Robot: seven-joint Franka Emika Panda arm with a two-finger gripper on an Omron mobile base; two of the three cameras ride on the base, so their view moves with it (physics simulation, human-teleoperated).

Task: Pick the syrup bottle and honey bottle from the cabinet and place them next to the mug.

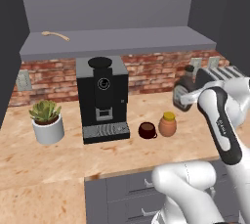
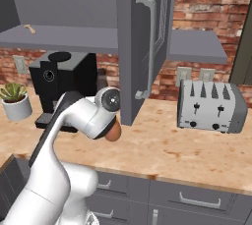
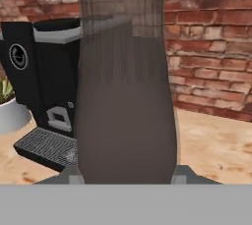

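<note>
Syrup bottle sits nearest in the hand view, a dark brown body blurred by closeness, its top cut off by the upper edge. The claw is pinched on its lower sides; of the fingers just grey stubs show at either side. In the left base view the bottle hangs above the tabletop at about 2 o'clock from the mug, its right side covered by the white wrist, so the claw itself is hard to make out there.

Just right of the mug stands the honey bottle, close beside it; whether they touch I cannot tell. In the right base view the arm hides all but an orange sliver of it. At 10 o'clock from the mug is the coffee machine, with a potted plant farther left. A toaster stands by the brick wall. Farthest, the cabinet shelf carries a pale object too small to identify.
</note>
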